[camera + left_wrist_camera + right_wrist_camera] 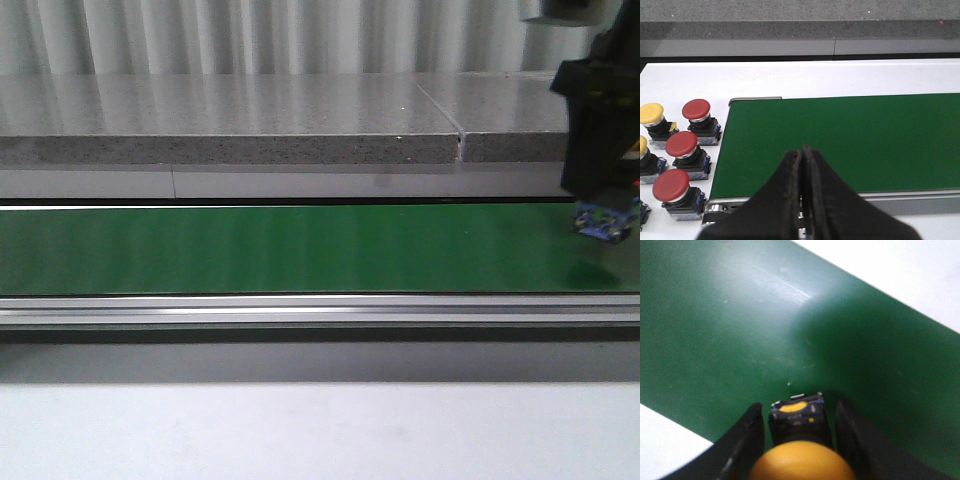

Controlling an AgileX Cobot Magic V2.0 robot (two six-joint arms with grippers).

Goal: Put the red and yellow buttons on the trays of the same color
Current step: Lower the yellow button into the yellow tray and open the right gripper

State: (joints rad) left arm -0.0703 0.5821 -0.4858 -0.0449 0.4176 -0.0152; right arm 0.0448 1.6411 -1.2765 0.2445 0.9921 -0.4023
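Three red pushbuttons and two yellow pushbuttons sit on the white desk in the left wrist view, all just beside the end of the green conveyor belt; the reds stand nearest the belt edge in a rough column, the yellows farther from it, and one yellow is cut off by the frame edge. A bit of another button base shows at the frame corner, color cannot tell. One more yellow button is with the right gripper, over the belt: its jaws sit on either side of the button body, dome toward the camera and dark base with blue terminals pointing down at the belt. In the front view the right gripper hangs at the belt's far right end, the button base just above the green surface, shadow under it. Left gripper is above the belt's near edge, jaws pressed together, nothing between them. No trays visible.
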